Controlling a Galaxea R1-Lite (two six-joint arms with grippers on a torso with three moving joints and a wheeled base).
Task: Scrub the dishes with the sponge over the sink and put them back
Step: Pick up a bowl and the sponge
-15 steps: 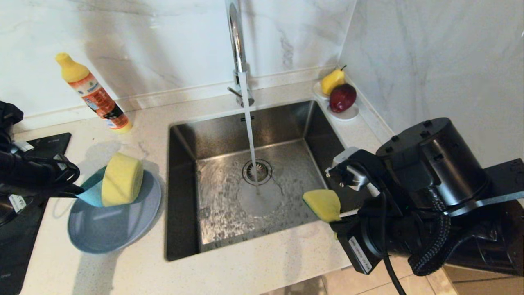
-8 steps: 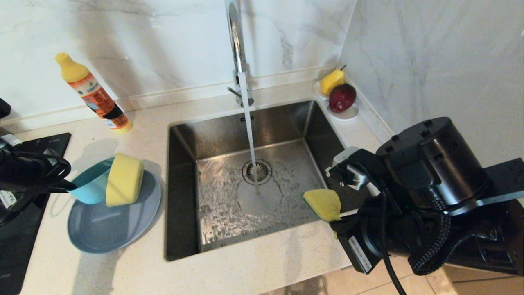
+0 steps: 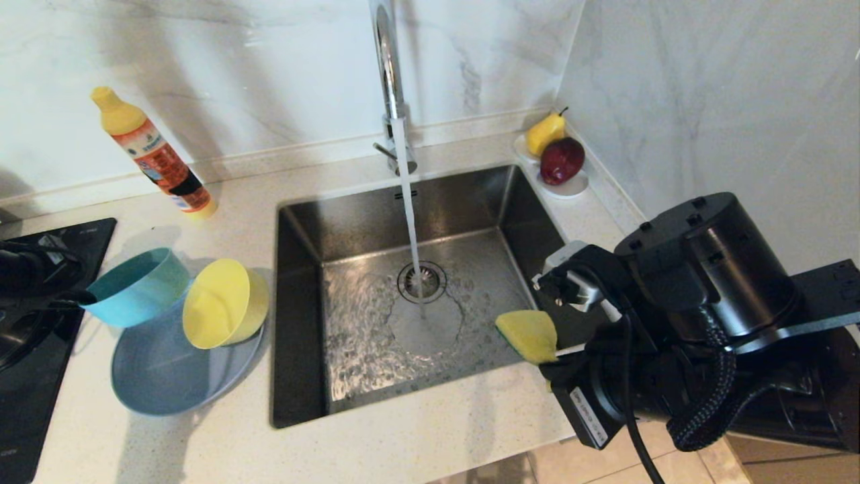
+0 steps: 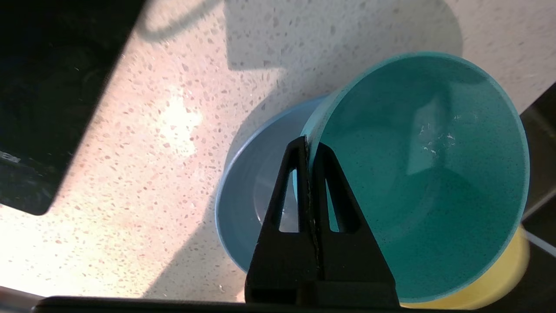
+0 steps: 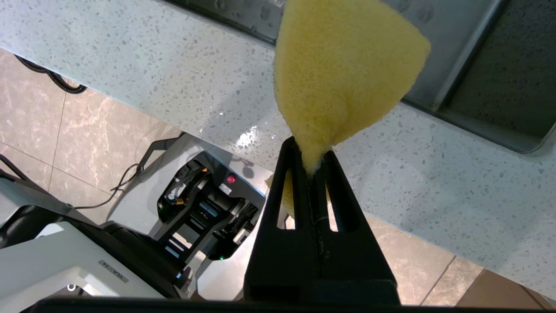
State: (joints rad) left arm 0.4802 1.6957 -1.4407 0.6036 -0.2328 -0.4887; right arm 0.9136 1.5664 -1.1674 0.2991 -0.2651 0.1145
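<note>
The left claw (image 4: 309, 148) is pinched tight on the near wall of the teal bowl (image 3: 138, 286), lifted off the grey-blue plate (image 3: 168, 376) at nine o'clock of the sink (image 3: 302, 376) — moving away from the running tap (image 3: 390, 81). The yellow-green bowl (image 3: 225, 302) lies tipped on the plate. At four o'clock the right claw (image 5: 310, 167) squeezes the sponge (image 3: 529, 335) by a corner — scrubbing face free, waiting over the worktop (image 3: 416, 437) rim.

The left gripper (image 3: 84, 297) has pulled the teal bowl (image 3: 138, 287) out of the yellow bowl (image 3: 225, 304), which now tips on the plate (image 3: 161, 376).
</note>
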